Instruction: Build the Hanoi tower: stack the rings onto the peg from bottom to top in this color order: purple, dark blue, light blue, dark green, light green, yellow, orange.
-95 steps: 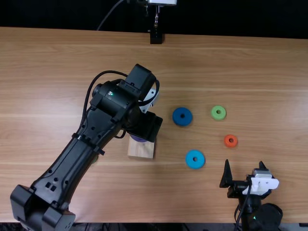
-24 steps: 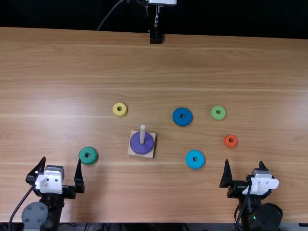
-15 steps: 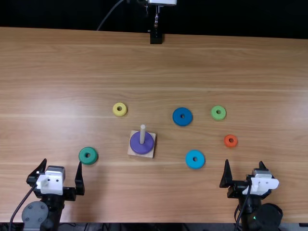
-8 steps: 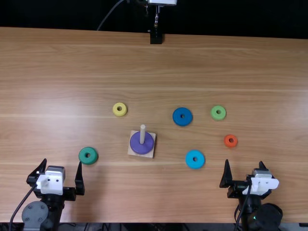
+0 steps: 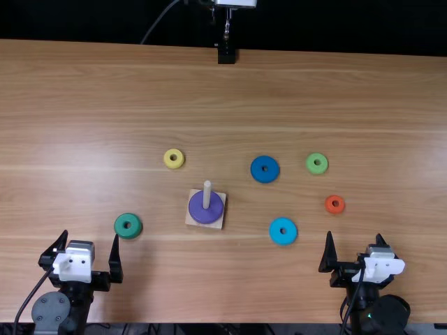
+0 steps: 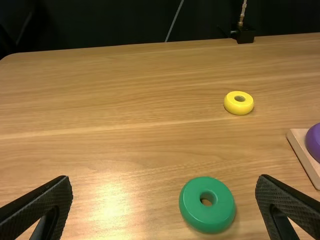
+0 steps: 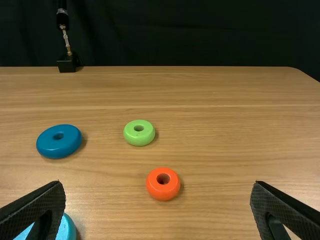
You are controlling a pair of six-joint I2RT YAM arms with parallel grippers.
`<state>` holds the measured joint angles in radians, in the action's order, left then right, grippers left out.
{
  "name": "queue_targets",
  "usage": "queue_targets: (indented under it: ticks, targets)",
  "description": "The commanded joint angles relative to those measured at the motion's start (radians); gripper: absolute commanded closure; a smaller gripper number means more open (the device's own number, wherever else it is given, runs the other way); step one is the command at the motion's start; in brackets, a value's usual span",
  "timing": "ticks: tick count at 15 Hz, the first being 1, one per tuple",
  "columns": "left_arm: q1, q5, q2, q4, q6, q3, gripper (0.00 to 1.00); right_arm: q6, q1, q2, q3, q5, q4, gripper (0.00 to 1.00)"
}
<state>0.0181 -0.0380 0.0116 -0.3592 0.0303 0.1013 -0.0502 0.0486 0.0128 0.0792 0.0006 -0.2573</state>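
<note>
Purple ring (image 6: 314,143) cropped, left wrist view

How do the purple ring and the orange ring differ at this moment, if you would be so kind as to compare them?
The purple ring is threaded on the peg, while the orange ring lies off it, on the bare table. The purple ring is clearly the wider of the two; the orange ring is small. The purple ring's hole is filled by the peg, whereas the orange ring's hole is open. Both are round and lie flat.
</note>
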Motion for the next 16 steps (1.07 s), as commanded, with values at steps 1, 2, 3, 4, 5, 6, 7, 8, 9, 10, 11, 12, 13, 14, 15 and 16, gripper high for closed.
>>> queue_targets:
  ticks: [1, 2, 3, 4, 5, 6, 7, 8, 9, 10, 11, 12, 13, 14, 15, 16]
  targets:
    - [-0.001, -0.019, -0.012, -0.086, 0.018, -0.101, 0.0, -0.001, 0.008, -0.013, -0.067, 0.007, -0.073, 0.0]
    - [-0.001, -0.019, -0.012, -0.086, 0.018, -0.101, 0.0, -0.001, 0.008, -0.013, -0.067, 0.007, -0.073, 0.0]
    - [-0.001, -0.019, -0.012, -0.086, 0.018, -0.101, 0.0, -0.001, 0.008, -0.013, -0.068, 0.007, -0.075, 0.0]
    - [-0.001, -0.019, -0.012, -0.086, 0.018, -0.101, 0.0, -0.001, 0.008, -0.013, -0.068, 0.007, -0.075, 0.0]
    - [-0.001, -0.019, -0.012, -0.086, 0.018, -0.101, 0.0, 0.0, 0.008, -0.013, -0.068, 0.009, -0.075, 0.0]
    - [0.0, -0.019, -0.012, -0.086, 0.018, -0.101, 0.0, -0.003, 0.008, -0.013, -0.068, 0.007, -0.071, 0.0]
    - [-0.001, -0.019, -0.012, -0.086, 0.018, -0.101, 0.0, -0.005, 0.008, -0.013, -0.061, 0.009, -0.066, 0.0]
    - [0.0, -0.019, -0.012, -0.086, 0.018, -0.101, 0.0, -0.001, 0.011, -0.013, -0.045, 0.009, -0.066, 0.0]
    - [-0.001, -0.019, -0.012, -0.086, 0.018, -0.101, 0.0, 0.0, 0.01, -0.013, 0.024, 0.009, -0.075, 0.0]
    - [-0.001, -0.019, -0.012, -0.086, 0.018, -0.101, 0.0, 0.006, 0.008, -0.013, 0.088, 0.009, -0.071, 0.0]
    - [-0.001, -0.019, -0.012, -0.086, 0.018, -0.101, 0.0, 0.008, 0.002, 0.036, 0.139, 0.009, -0.066, 0.0]
    - [0.0, -0.019, -0.012, -0.086, 0.018, -0.101, 0.0, 0.008, -0.001, 0.108, 0.2, 0.009, -0.064, 0.0]
    - [0.0, -0.019, -0.012, -0.086, 0.018, -0.101, 0.0, 0.01, -0.003, 0.164, 0.258, 0.01, -0.066, 0.0]
    - [0.0, -0.019, -0.012, -0.086, 0.018, -0.101, 0.0, 0.012, -0.007, 0.219, 0.312, 0.01, -0.066, 0.0]
    - [-0.001, -0.019, -0.012, -0.086, 0.018, -0.101, 0.0, 0.012, -0.024, 0.276, 0.369, 0.012, -0.066, 0.0]
    - [-0.001, -0.019, -0.012, -0.086, 0.018, -0.101, 0.0, 0.012, -0.056, 0.34, 0.426, 0.014, -0.066, 0.0]
